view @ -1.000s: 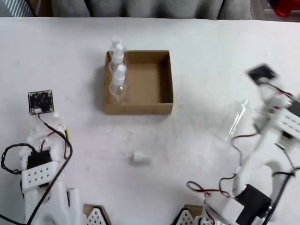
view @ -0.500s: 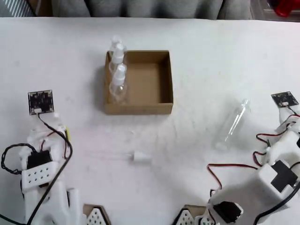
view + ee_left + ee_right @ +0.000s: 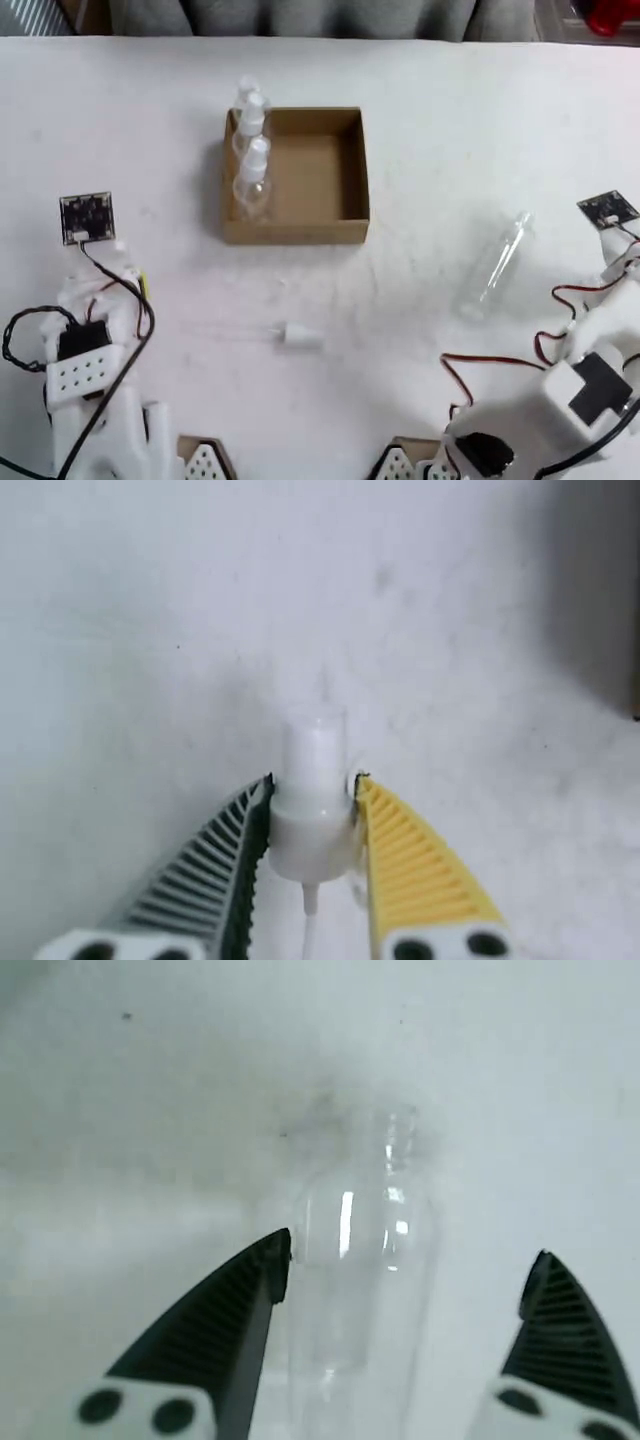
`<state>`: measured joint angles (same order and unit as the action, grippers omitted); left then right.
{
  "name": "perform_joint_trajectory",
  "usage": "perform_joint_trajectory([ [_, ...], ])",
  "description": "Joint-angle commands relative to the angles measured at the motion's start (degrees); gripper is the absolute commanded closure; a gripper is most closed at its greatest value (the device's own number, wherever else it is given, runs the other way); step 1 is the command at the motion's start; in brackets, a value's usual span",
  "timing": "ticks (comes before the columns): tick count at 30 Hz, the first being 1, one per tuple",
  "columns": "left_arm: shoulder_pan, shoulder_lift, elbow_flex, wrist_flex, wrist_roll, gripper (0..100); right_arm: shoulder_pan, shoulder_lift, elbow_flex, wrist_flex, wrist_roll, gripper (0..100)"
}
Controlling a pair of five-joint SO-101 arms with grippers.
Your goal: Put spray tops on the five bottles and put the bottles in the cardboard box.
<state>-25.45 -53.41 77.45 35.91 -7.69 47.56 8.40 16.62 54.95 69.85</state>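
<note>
- The left gripper [image 3: 312, 779] was found clamped on a spray top [image 3: 313, 815].
- Capped bottles [image 3: 252, 185] were stood along the left wall of the cardboard box [image 3: 300, 233]. A second spray top [image 3: 300, 336] was left loose on the table [image 3: 450, 120] in front of it.
- The empty bottle [image 3: 494, 268] was left lying uncapped, right of the box.
- The right gripper [image 3: 412, 1245], jaws spread and empty, had been drawn back from that bottle within the last second. Capping and boxing it were therefore judged still undone.

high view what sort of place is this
Likely a robotics lab bench: a white table, two arms with bare circuit boards, and a box holding bottles.
</note>
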Motion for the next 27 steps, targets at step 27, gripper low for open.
perform_joint_trajectory([
  [27,0.31,-1.63,-0.18,-1.41,-0.7,98,0.04,2.77,-2.9,-2.42,8.79,86.2],
])
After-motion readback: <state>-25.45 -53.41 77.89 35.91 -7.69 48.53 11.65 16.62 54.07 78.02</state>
